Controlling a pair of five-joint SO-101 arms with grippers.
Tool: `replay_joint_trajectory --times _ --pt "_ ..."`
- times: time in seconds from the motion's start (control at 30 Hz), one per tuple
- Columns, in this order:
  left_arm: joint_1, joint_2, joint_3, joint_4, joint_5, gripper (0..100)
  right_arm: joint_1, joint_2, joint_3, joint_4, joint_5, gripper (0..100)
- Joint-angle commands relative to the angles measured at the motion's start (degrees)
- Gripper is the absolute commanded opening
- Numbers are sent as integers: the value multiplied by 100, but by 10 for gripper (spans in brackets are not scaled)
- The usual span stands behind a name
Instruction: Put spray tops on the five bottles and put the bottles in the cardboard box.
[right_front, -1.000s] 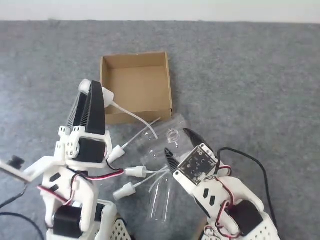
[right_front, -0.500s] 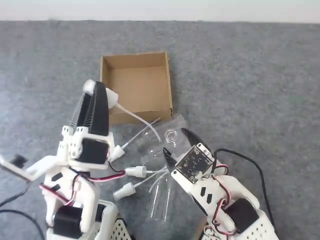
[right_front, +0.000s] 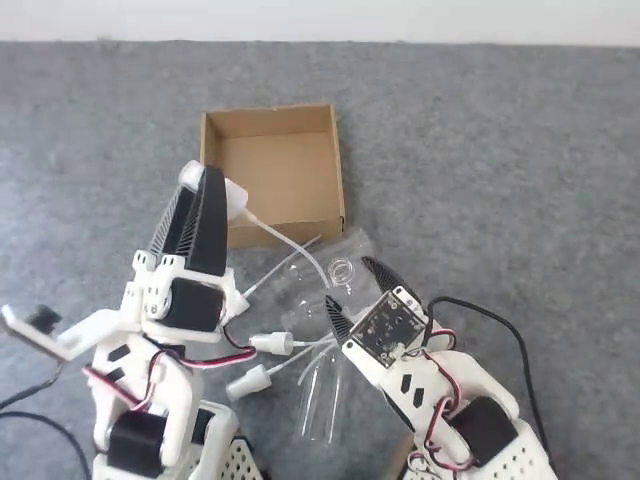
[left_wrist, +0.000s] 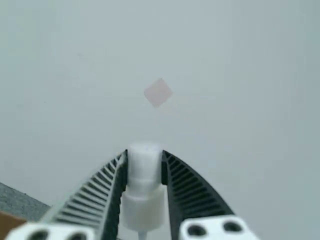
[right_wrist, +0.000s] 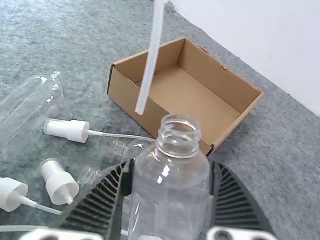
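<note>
The left gripper (right_front: 200, 185), left of centre in the high view, pinches a spray top (left_wrist: 144, 192) by its smooth white plastic cap, with ribbed black fingers pressed against both sides. The top's thin white tube (right_front: 278, 236) curves down and to the right; its end hangs near the bottle (right_wrist: 172, 175), close to the open mouth but not inside it. That bottle is clear plastic, round, with a threaded neck and its mouth facing up; the right gripper (right_front: 349, 284), just below centre in the high view, clamps it on both sides. The box (right_front: 275, 170) is plain brown cardboard, square and open at the top; it sits in the upper middle of the high view on the counter (right_front: 500, 150), whose surface is grey and felt-like. Three loose tops (right_front: 270, 344), white caps with thin tubes, lie at lower centre between the arms; loose bottles (right_front: 320, 395), clear and on their sides, lie among them, too transparent to count.
</note>
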Motion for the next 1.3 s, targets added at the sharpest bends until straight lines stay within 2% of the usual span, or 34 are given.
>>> replay_joint_trajectory --times 0.0,0.17,0.6,0.7,0.8,0.97,1.1,1.27 --pt "167 -79 295 -686 -97 12 -48 -101 -79 -180 70 132" --pt "229 -79 927 -1688 -466 12 -48 -101 -79 -189 70 132" --pt "264 -88 1077 -1495 -475 12 -40 -101 -79 -207 70 132" --pt "571 -88 1262 -1486 -527 12 -40 -101 -79 -207 70 132" --pt "914 -88 1481 -1477 -967 12 -13 -101 -79 -189 70 132" --pt "976 -97 1675 -1468 -1099 12 -13 -101 -79 -180 62 132" --pt "1037 -105 1534 -897 -1125 12 -4 -101 -79 -180 62 132" --pt "1521 -105 1191 334 -1705 13 -4 -101 -70 -171 62 132"
